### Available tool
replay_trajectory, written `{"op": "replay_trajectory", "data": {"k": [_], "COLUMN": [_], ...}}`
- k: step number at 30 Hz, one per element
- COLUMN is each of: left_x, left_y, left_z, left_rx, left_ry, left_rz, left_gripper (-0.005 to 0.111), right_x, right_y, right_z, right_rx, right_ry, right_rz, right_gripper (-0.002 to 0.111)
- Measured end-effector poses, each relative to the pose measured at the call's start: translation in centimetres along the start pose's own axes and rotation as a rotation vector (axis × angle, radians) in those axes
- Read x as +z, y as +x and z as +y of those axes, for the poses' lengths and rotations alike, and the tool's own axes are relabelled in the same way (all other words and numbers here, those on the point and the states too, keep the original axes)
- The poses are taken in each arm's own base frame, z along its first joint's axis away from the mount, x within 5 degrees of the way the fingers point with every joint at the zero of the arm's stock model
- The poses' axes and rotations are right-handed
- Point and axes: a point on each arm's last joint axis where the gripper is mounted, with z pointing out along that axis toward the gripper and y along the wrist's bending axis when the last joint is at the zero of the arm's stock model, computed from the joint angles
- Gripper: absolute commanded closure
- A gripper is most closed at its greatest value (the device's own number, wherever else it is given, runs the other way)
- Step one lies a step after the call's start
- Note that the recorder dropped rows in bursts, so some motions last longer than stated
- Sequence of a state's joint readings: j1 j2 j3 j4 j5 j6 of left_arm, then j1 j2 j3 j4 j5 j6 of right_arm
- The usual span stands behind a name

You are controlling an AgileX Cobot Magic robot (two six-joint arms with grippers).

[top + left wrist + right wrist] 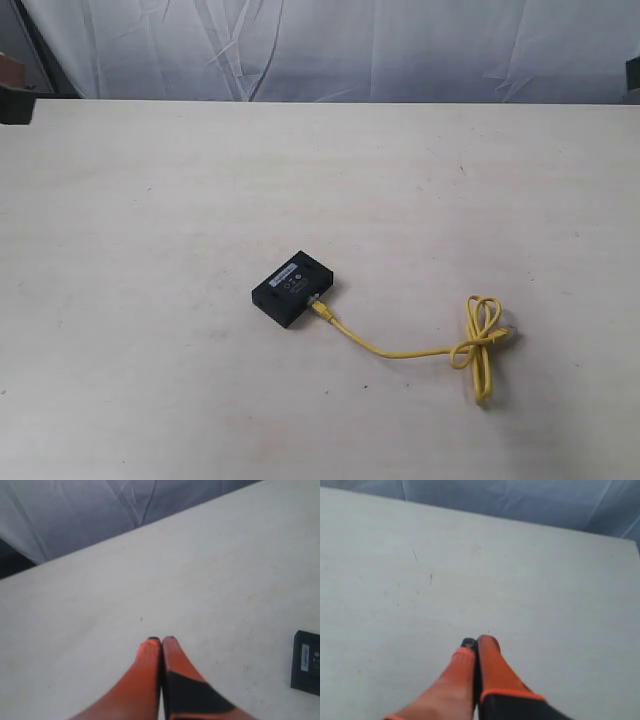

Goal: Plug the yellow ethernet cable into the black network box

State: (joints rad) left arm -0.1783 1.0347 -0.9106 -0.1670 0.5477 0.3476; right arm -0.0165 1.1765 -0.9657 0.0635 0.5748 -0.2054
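My left fingers [159,642] are pressed together with nothing between them, above bare desk [150,250]; my right fingers [479,643] are just as closed and just as empty. The black network box [293,289] lies flat near the middle of the desk. The yellow ethernet cable [400,352] runs from its near side out to the right and ends in a knotted loop [482,340].

I'd judge the cable light and limp. It will sag and swing if I lift it mid-run, so the place to pinch is right behind the plug [318,304], where it is stiffest. The box looks light and smooth-sided, likely to skate under a push unless my other fingers brace it.

The plug end touches the box, but I cannot tell whether it is seated in a port or only resting against it – too small and blurred. My left wrist view cuts the box [306,662] off at the edge, and my right shows neither thing
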Motion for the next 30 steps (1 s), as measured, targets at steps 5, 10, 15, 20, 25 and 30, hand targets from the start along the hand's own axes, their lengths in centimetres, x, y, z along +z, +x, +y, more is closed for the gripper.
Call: {"op": "replay_trajectory", "data": {"k": [5,10,15,20,25,30], "left_x": [-3.1,-5.8,-7.7,-9.1,-9.9,-10.5], "left_y": [0.8,2.1,3.5,5.1,7.0,8.8], "left_z": [-0.3,-0.8,-1.1,-1.5,-1.9,-2.4], "left_rx": [0.01,0.013,0.009,0.01,0.004,-0.01], "left_ry": [-0.037,-0.067,-0.094,-0.118,-0.135,-0.141], "left_rz": [-0.122,-0.234,-0.333,-0.418,-0.488,-0.542], "left_gripper": [0.107,0.107,0.107,0.107,0.107,0.107], "right_x": [-3.2,-6.3,-7.9,-8.9,-9.6,-10.4], "right_y": [0.9,2.5,4.7,7.3,9.3,10.7], "right_z": [0.3,0.6,0.9,1.3,1.6,1.8], "right_rx": [0.015,0.019,0.02,0.02,0.02,0.019], "right_ry": [0.022,0.047,0.062,0.076,0.087,0.099], "right_rz": [-0.166,-0.317,-0.403,-0.473,-0.531,-0.599], "right_gripper": [0.108,0.108,0.108,0.108,0.108,0.108]}}
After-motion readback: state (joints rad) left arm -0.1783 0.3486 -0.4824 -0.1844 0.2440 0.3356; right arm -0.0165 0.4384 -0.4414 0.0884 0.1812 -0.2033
